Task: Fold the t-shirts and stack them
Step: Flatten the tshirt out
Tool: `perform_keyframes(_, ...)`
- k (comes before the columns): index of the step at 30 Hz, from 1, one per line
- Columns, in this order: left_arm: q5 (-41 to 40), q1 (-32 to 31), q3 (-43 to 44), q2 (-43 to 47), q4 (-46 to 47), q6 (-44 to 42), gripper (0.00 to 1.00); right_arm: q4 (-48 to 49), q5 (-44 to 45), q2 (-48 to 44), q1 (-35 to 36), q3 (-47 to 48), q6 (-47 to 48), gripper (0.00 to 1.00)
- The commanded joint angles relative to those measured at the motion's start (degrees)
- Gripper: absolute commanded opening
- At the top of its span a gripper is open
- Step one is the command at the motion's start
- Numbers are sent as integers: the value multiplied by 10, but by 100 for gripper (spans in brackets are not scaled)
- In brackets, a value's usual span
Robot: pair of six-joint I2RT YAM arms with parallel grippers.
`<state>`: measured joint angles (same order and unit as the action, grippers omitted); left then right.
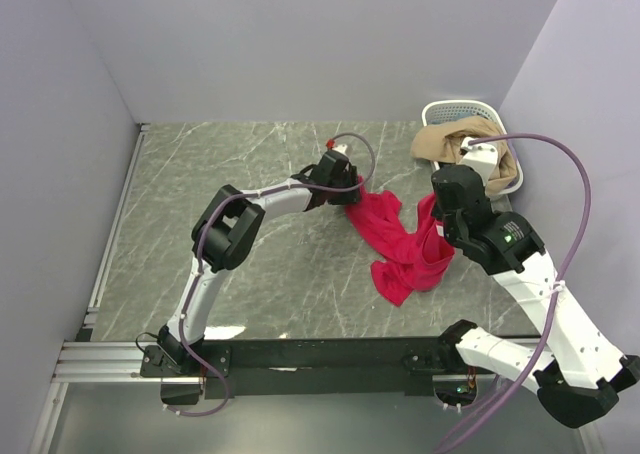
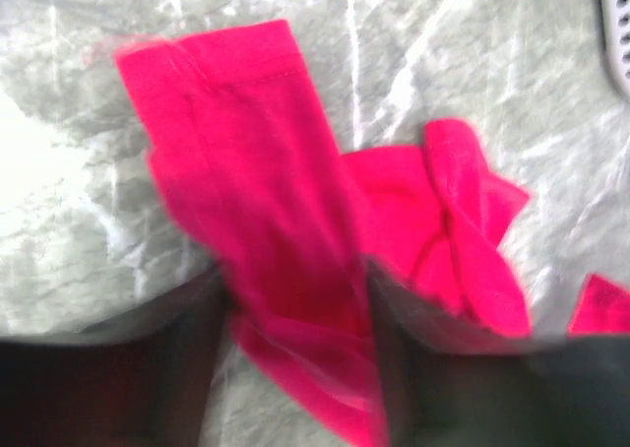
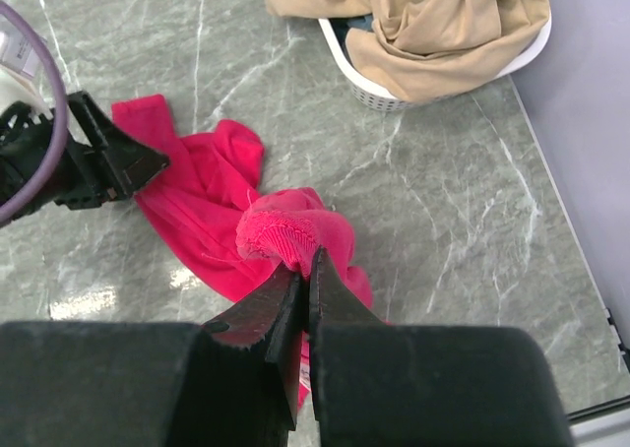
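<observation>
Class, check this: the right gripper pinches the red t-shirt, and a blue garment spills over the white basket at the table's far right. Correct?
Not quite. The garment spilling over the white basket is tan, not blue, as the right wrist view shows. The right gripper does pinch the red t-shirt.

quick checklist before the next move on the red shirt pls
1. Right gripper pinching the red t-shirt: ok, shut on a bunched edge.
2. Left gripper has a hold: not yet, cloth sits between the jaws but they are still closing.
3. Shirt lying flat: not ok, crumpled in a heap.
4. Shirt apart from the white basket: ok.
5. Tan garment out of the way: ok, in the basket, draped over its rim.
</observation>
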<state>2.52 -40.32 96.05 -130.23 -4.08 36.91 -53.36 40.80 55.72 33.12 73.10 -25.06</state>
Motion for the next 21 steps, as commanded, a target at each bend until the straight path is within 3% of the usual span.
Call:
perform_keyframes(1, -16, -3, -10, 15, 0, -3, 37, 36, -2, -15, -3, 6, 4, 3)
perform_keyframes(2, -19, -2, -12, 17, -3, -4, 9, 38, -3, -14, -2, 5, 4, 3)
perform_keyframes(3, -23, -3, -15, 23, -8, -4, 1, 39, -4, -12, -2, 5, 4, 3)
perform_keyframes(8, -73, -2, -48, 78, -24, -17, 1, 57, -11, -15, -3, 4, 13, 2)
perform_keyframes(12, -141, 2, -107, 206, -44, -32, 1, 70, -13, -25, -3, 4, 25, 1)
perform_keyframes(21, -192, 57, -194, 473, -123, -56, 1, 93, -70, -32, -3, -21, 39, 0)
